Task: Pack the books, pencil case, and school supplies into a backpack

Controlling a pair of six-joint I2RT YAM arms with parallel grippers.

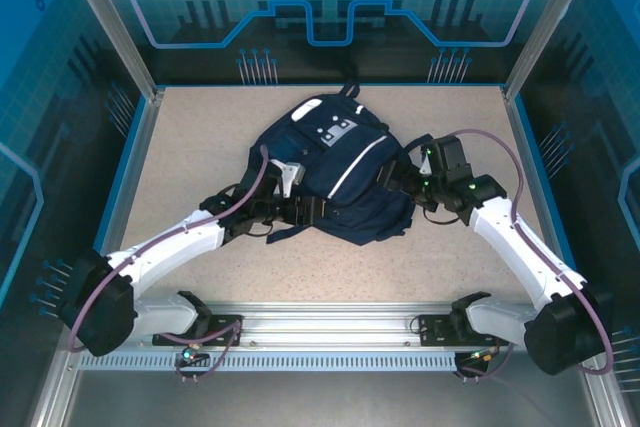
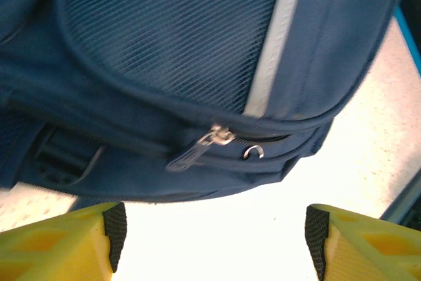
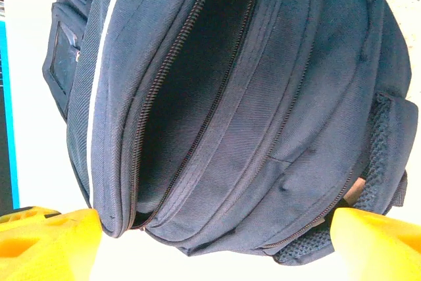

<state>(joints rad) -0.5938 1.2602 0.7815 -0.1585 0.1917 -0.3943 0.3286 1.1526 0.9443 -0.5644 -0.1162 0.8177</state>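
Two hands: both spread wide, nothing held.
Left hand (image 2: 217, 228): fingers far apart, bare counter (image 1: 200, 137) beneath; backpack (image 1: 335, 172) just ahead.
Zip pull (image 2: 197, 149): straight ahead of the left hand, lying loose, not gripped.
Right hand (image 3: 216, 241): fingers wide, the open pocket (image 3: 191, 83) directly ahead.
Backpack position: flat on the counter, between the two hands.
Likely reason: one hand faces the zip and the other the opening, so the zip looks next.
Obscured: pocket interior too dark to judge contents; left wrist view blurred; lower corners cut off by fingers.
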